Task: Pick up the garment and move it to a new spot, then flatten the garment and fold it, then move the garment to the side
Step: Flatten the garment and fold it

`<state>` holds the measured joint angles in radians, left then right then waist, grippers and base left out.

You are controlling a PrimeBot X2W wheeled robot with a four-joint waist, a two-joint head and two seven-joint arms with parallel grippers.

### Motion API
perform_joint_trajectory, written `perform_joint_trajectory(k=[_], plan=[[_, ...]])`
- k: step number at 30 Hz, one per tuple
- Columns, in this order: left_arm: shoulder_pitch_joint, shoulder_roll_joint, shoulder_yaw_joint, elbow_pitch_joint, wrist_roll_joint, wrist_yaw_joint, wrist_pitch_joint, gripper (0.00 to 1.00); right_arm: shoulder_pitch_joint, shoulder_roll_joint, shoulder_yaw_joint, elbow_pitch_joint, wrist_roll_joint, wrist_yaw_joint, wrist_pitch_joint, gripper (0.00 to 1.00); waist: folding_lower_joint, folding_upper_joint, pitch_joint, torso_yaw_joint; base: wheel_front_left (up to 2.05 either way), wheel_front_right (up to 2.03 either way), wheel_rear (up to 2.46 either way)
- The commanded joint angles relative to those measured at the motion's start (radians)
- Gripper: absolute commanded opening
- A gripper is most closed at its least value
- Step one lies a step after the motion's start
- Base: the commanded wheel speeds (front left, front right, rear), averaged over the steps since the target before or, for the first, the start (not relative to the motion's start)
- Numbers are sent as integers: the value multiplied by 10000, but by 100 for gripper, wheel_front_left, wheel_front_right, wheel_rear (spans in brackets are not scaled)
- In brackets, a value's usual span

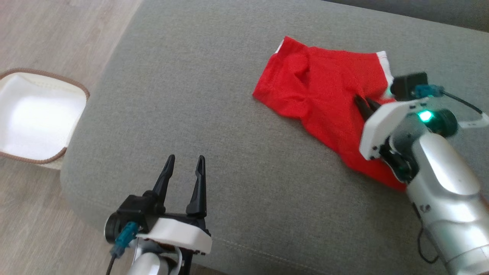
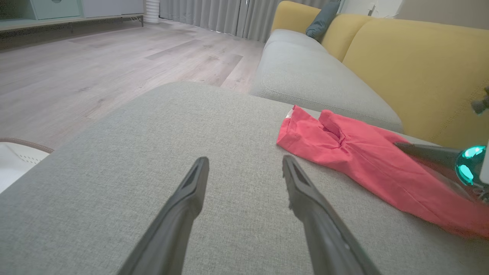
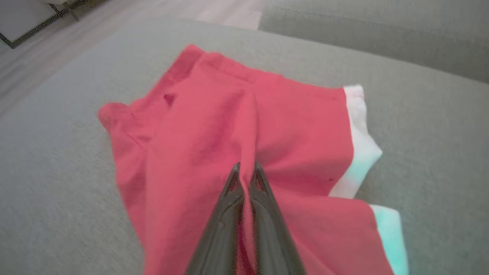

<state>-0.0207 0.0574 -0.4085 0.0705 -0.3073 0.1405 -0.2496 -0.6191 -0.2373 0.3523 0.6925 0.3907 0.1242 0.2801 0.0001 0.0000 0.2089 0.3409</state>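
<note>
Garment (image 1: 321,84): red shorts with a white band (image 3: 359,126) along one edge, lying rumpled on the grey sofa seat (image 1: 210,95), directly beneath and ahead of the right claw (image 1: 365,101). From that claw's own camera I see the red cloth spread to both sides of its fingers, with the white band off to their right.

Right claw: closed, its two dark fingers (image 3: 263,191) drawn together on a raised ridge of the red fabric near the middle of the garment. The tips are pressed into the cloth.

Left claw (image 1: 185,160): open, fingers spread wide, holding nothing. I have it over bare seat fabric, with the garment ahead of it and to its right, well apart.

Basket (image 1: 38,114): white lining, brown rim, standing on the wooden floor (image 1: 57,34) beside the seat, to the left of the left claw.

Backrest (image 2: 412,65): yellow, rising beyond the garment as the left claw's camera looks at it.
</note>
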Motion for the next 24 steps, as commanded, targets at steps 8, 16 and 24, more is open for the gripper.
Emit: perform_joint_trajectory(k=[8, 16, 24], plan=[[-346, -62, 371, -367, 180, 3, -122, 100, -251, 260, 2130, -2349, 170, 65, -869, 0, -1, 0, -67, -290, 0, 0, 0], [-355, -68, 469, -466, 220, 28, -122, 100, 726, 163, 4375, -3748, -719, 65, -1247, 0, -1, 0, 18, -453, 0, 0, 0], [-391, -70, 484, -457, 205, 65, -122, 100, 1574, 528, 5217, -3409, -1521, 65, -1851, 57, -1, 0, 24, -720, 0, 0, 0]])
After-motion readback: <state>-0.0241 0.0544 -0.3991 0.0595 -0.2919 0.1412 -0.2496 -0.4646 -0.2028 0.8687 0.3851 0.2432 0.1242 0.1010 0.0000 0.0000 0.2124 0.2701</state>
